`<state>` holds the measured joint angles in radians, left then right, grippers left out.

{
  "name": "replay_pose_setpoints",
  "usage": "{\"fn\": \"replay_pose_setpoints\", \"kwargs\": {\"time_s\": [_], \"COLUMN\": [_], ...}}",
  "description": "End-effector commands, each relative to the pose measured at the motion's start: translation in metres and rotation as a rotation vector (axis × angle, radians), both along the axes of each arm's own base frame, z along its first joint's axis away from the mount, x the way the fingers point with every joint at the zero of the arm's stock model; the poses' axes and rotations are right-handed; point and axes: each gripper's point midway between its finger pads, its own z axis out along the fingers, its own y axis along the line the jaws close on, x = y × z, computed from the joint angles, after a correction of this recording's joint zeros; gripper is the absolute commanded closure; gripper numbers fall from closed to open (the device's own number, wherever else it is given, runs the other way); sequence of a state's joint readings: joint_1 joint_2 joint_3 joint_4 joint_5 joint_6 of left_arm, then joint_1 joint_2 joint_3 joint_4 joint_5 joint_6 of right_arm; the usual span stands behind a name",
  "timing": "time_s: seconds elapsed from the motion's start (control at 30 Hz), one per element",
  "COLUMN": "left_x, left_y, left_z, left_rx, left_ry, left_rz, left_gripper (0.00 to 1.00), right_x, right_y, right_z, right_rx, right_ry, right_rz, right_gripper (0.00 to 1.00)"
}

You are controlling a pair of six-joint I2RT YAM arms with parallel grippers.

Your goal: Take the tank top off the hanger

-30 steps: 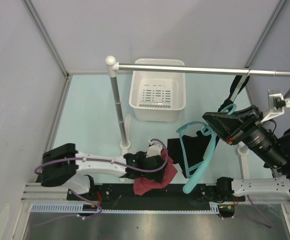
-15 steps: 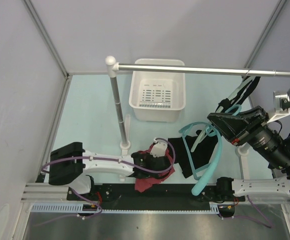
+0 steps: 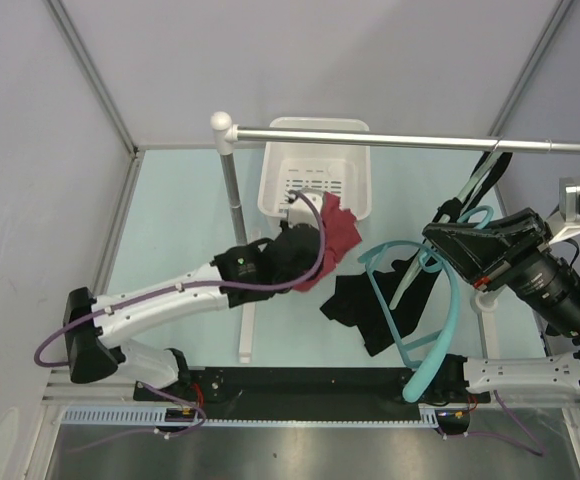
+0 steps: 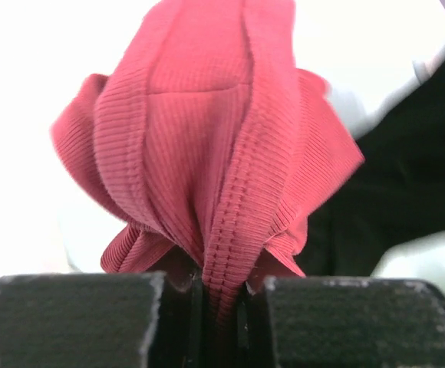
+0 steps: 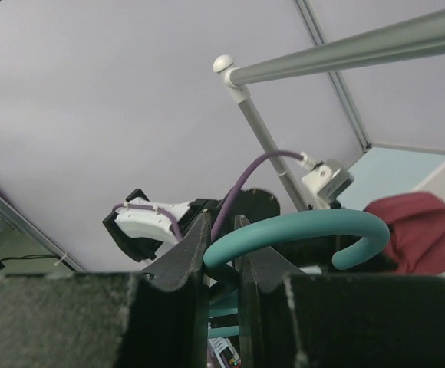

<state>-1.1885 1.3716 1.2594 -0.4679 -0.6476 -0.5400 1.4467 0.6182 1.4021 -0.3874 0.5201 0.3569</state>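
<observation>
The left end effector [image 4: 221, 307] was shut on the red tank top [image 4: 207, 153] bunched just ahead of it, the right end effector [image 5: 222, 257] clamped the hanger [image 5: 299, 228], so letting go only above the basket [image 3: 363, 195] seemed wise.

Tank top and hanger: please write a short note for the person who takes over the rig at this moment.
Left gripper: fingers shut on the red garment, apparently the tank top, raised at the front of the white basket.
Right gripper: fingers shut on the hook of the teal hanger, held up on the right.
Done: the red garment is off the hanger.
Left: release it, probably into the basket. A black garment lies by the hanger's lower part; I cannot tell if it is on the hanger.
</observation>
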Motion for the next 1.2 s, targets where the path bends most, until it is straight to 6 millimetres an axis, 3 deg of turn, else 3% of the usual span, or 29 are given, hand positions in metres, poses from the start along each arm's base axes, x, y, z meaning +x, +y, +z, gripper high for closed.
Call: {"fn": "replay_pose_setpoints", "kwargs": {"time_s": [0.0, 0.23, 0.27, 0.33, 0.37, 0.4, 0.43, 0.5, 0.53, 0.57, 0.6, 0.63, 0.7, 0.77, 0.87, 0.9, 0.93, 1.0, 1.03, 1.13, 1.17], "left_x": [0.05, 0.129, 0.14, 0.16, 0.174, 0.181, 0.189, 0.198, 0.197, 0.193, 0.185, 0.175, 0.151, 0.13, 0.093, 0.081, 0.065, 0.035, 0.017, -0.03, -0.049], "left_y": [0.001, 0.001, -0.007, -0.012, -0.024, -0.028, -0.029, -0.034, -0.035, -0.034, -0.028, -0.03, -0.018, -0.021, -0.013, -0.012, -0.003, -0.004, 0.004, 0.008, 0.021], "left_z": [0.061, 0.116, 0.106, 0.116, 0.092, 0.084, 0.097, 0.07, 0.075, 0.072, 0.083, 0.07, 0.075, 0.078, 0.079, 0.064, 0.082, 0.067, 0.082, 0.076, 0.094], "left_rx": [-0.062, -0.08, -0.053, -0.055, -0.011, 0.018, 0.021, 0.121, 0.114, 0.117, 0.095, 0.084, 0.035, -0.029, -0.089, -0.086, -0.158, -0.201, -0.268, -0.361, -0.415], "left_ry": [-0.183, -0.36, -0.362, -0.402, -0.38, -0.366, -0.381, -0.33, -0.322, -0.303, -0.302, -0.268, -0.249, -0.228, -0.186, -0.15, -0.153, -0.089, -0.088, -0.003, -0.023], "left_rz": [0.023, 0.149, 0.148, 0.179, 0.166, 0.153, 0.17, 0.167, 0.168, 0.162, 0.154, 0.117, 0.079, -0.001, -0.083, -0.118, -0.137, -0.244, -0.278, -0.437, -0.48], "left_gripper": [1.0, 1.0, 1.0, 0.97, 0.94, 0.89, 0.65, 0.37, 0.27, 0.18, 0.16, 0.11, 0.09, 0.01, 0.01, 0.02, 0.03, 0.05, 0.06, 0.08, 0.08], "right_x": [-0.005, -0.006, -0.007, -0.007, -0.007, -0.006, -0.007, -0.009, -0.009, -0.01, -0.01, -0.01, -0.01, -0.009, -0.007, -0.007, -0.007, -0.008, -0.009, -0.011, -0.011], "right_y": [-0.005, -0.003, -0.003, 0.0, 0.003, 0.004, 0.007, 0.011, 0.015, 0.016, 0.017, 0.02, 0.023, 0.023, 0.022, 0.021, 0.02, 0.02, 0.02, 0.023, 0.024], "right_z": [0.018, 0.02, 0.021, 0.02, 0.018, 0.017, 0.018, 0.019, 0.017, 0.016, 0.014, 0.012, 0.008, 0.004, -0.002, -0.003, -0.003, -0.003, -0.003, -0.005, -0.006], "right_rx": [0.036, 0.029, 0.031, 0.025, 0.02, 0.019, 0.022, 0.017, 0.003, 0.0, -0.011, -0.018, -0.039, -0.055, -0.076, -0.079, -0.08, -0.089, -0.091, -0.112, -0.117], "right_ry": [-0.034, -0.037, -0.036, -0.029, -0.026, -0.022, -0.02, -0.021, -0.018, -0.017, -0.014, -0.015, -0.021, -0.018, -0.015, -0.015, -0.016, -0.018, -0.02, -0.035, -0.035], "right_rz": [0.02, 0.028, 0.034, 0.036, 0.038, 0.037, 0.044, 0.059, 0.063, 0.071, 0.071, 0.072, 0.074, 0.066, 0.056, 0.055, 0.054, 0.056, 0.062, 0.079, 0.077], "right_gripper": [1.0, 1.0, 1.0, 1.0, 1.0, 1.0, 1.0, 1.0, 1.0, 1.0, 1.0, 1.0, 1.0, 1.0, 1.0, 1.0, 1.0, 1.0, 1.0, 1.0, 1.0]}}
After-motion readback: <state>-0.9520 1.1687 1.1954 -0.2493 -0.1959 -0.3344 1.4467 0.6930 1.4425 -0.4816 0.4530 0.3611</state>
